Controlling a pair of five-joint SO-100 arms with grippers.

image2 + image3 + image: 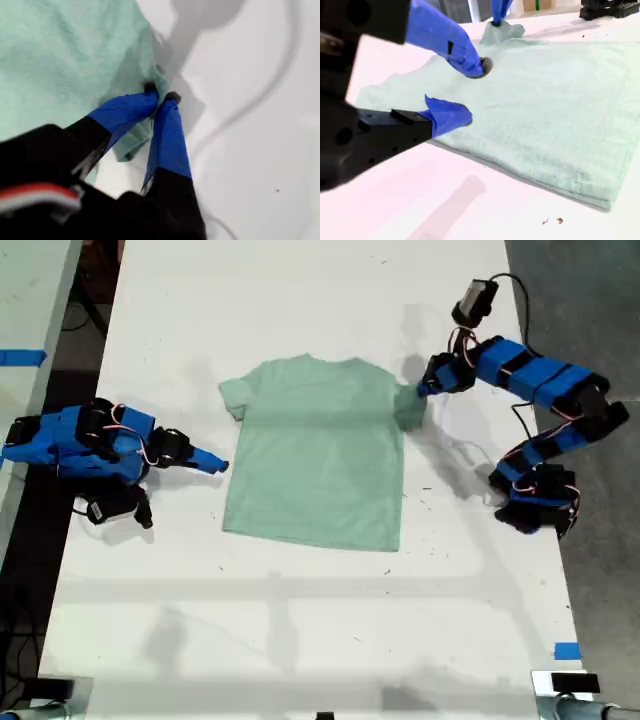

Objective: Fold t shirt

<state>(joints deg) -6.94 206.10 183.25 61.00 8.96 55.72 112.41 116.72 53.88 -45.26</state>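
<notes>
The t shirt (318,452) lies flat on the table (300,630), neck away from the exterior camera, ready for folding. My second gripper (467,90) waits with jaws apart and empty beside the shirt's side edge. Beyond it, my first gripper (161,98) pinches the far sleeve (145,75), probably to fold it inward.

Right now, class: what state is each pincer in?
My first gripper: pincer closed on the t shirt sleeve.
My second gripper: pincer open, holding nothing, beside the shirt's edge.
</notes>
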